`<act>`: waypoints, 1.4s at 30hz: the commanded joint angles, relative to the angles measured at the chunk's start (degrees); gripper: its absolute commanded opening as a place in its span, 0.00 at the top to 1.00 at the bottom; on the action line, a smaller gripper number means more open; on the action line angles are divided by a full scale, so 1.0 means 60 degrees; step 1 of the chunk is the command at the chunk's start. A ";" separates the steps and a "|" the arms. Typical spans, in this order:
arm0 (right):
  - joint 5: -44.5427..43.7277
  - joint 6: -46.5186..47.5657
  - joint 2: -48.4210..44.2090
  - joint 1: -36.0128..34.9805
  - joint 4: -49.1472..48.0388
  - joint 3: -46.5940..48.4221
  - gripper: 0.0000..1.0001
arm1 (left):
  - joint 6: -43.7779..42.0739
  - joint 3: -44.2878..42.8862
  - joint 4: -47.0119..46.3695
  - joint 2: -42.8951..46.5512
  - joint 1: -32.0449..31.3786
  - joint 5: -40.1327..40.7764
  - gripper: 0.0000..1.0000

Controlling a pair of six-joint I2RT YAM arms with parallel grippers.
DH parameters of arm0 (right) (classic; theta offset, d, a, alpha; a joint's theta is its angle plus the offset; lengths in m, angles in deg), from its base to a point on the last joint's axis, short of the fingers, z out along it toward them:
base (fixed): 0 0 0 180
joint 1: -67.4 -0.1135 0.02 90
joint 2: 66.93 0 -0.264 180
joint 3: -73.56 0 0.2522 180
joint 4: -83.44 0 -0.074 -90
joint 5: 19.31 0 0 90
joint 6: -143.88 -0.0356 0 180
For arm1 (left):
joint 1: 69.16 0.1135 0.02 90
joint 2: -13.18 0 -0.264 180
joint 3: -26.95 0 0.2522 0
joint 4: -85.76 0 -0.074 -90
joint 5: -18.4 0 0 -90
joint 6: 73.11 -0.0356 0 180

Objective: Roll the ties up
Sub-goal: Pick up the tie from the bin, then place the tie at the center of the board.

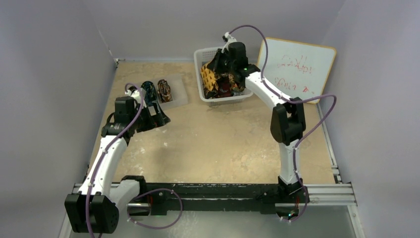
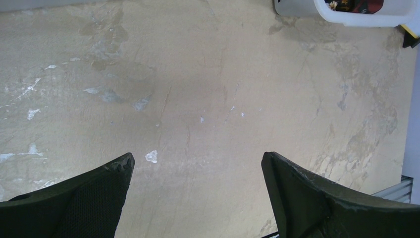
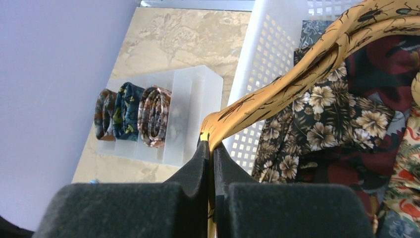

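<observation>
Trailing down from the upper right of the right wrist view, the gold tie (image 3: 297, 74) ends at lower centre, where the right gripper (image 3: 210, 148) has its jaws pressed tight on a fold of it. It hangs over the basket (image 3: 257, 74), which sits at the upper middle of the overhead view. Under it lie the loose ties (image 3: 322, 114), a heap of floral black, dark red and other prints, none of them rolled. Three rolls (image 3: 131, 119) stand side by side in the tray (image 3: 198, 99) at the left of that view, so part of the job looks done. I would say the gold tie has only been picked up: it has yet to be laid flat, rolled and put away, and the heap waits behind it. At the left of the overhead view, the left gripper (image 2: 198, 163) hovers with its jaws wide and nothing between them, over bare table (image 2: 198, 74) just in front of the tray.
</observation>
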 commanded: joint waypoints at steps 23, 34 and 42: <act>0.3578 0.1051 -0.7066 -0.0507 -0.1398 -0.5864 1.00 | 0.0045 0.0028 -0.0160 -0.0032 0.0031 -0.0260 0.00; 0.0208 0.0609 -0.7083 -0.1445 -0.0868 -0.9747 0.87 | 0.0044 0.0016 -0.0160 -0.0282 0.0038 -0.0371 0.00; -0.2455 0.0325 -0.7246 -0.0246 -0.0037 -0.9039 0.21 | 0.0045 0.0045 -0.0166 -0.0300 0.0030 -0.0361 0.00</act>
